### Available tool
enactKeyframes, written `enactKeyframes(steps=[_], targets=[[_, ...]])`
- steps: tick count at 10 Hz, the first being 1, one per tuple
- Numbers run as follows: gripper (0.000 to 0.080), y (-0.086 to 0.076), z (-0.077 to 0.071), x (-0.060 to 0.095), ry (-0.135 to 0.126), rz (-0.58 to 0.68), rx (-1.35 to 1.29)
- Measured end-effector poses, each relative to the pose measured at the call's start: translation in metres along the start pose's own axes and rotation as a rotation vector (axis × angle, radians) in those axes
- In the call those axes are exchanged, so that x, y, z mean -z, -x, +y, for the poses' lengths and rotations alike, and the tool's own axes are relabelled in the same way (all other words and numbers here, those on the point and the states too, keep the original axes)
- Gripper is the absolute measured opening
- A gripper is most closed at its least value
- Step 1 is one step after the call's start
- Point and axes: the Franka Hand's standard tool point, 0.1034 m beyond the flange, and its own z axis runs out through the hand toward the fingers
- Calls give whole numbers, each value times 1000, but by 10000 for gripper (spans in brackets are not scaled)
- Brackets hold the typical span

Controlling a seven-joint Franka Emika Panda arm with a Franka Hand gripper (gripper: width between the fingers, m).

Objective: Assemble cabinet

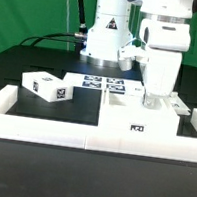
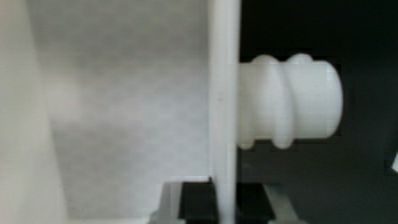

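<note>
A white cabinet box point(image 1: 125, 114) with a small tag on its front stands against the front rail. My gripper point(image 1: 155, 96) comes down at the box's end on the exterior view's right. In the wrist view my gripper point(image 2: 224, 202) is shut on the edge of a thin upright white cabinet panel point(image 2: 221, 90), with one dark finger point(image 2: 192, 205) on each side of it. A ribbed white knob point(image 2: 295, 100) sticks out from one face of the panel. A separate white cabinet block point(image 1: 46, 85) with tags lies on the table at the exterior view's left.
The marker board point(image 1: 102, 84) lies flat behind the box. A low white border rail point(image 1: 52, 132) runs along the front and up both sides. The robot's base point(image 1: 105, 37) stands at the back, with cables beside it.
</note>
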Motion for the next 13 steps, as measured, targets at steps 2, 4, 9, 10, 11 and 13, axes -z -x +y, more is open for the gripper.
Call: enactKeyframes(steps=[2, 4, 9, 10, 11, 13], targets=[[34, -4, -1, 0, 0, 1, -3], [34, -30, -4, 1, 0, 11, 5], [34, -64, -3, 2, -20, 10, -4], [34, -64, -3, 2, -28, 1, -48], [34, -64, -2, 3, -25, 0, -51], [107, -63, -1, 3, -24, 1, -53]])
